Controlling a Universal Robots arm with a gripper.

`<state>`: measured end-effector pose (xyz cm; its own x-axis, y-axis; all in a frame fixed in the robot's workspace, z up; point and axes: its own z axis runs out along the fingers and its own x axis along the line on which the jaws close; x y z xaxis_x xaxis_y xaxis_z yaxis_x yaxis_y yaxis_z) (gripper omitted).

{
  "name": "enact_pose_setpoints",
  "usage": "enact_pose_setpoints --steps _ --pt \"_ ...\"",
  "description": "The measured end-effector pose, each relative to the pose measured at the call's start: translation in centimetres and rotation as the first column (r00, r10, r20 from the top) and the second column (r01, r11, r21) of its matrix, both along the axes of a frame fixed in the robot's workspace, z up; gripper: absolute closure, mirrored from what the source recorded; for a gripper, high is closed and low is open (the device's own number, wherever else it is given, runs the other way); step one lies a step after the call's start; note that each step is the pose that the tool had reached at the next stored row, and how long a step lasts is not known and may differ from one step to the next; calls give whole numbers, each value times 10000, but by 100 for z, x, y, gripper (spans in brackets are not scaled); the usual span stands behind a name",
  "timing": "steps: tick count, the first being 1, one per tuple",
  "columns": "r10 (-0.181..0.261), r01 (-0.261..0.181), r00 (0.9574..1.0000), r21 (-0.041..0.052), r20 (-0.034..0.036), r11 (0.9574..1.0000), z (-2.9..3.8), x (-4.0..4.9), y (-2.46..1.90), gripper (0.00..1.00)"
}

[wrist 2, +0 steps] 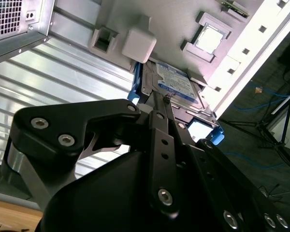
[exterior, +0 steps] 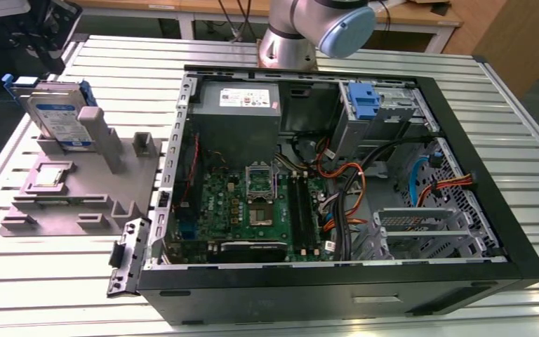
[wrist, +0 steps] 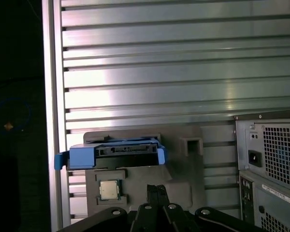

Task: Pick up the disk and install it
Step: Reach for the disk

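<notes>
Disk (exterior: 59, 116) (wrist 2: 176, 82) (wrist: 128, 150): silver-grey drive w/ white-and-blue label, blue rails along its edges. It stands on edge in a slot of the grey fixture (exterior: 82, 200), at the exterior view's left, on the ribbed aluminium table (exterior: 54, 274). A CPU chip (exterior: 52, 175) (wrist: 108, 189) lies flat in a fixture recess near the disk. My gripper (wrist: 156, 187) (wrist 2: 160, 96) is clenched on nothing, fingers pressed together, tips aimed at the disk, apart from it. Beside the fixture, an open PC case (exterior: 522, 246) holds the motherboard (exterior: 250, 203), PSU (exterior: 239, 105), a blue bracket (exterior: 365, 102) in the drive bay, and orange cables (exterior: 349, 186).
</notes>
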<state>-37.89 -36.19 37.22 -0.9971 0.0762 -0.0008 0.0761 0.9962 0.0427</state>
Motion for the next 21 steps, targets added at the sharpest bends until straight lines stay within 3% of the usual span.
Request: enact_pose_setpoints --steps 9,21 --pt "0 0 10000 0 0 10000 -2 -89 3 90" --pt "-1 1 10000 0 0 10000 -2 -113 5 90"
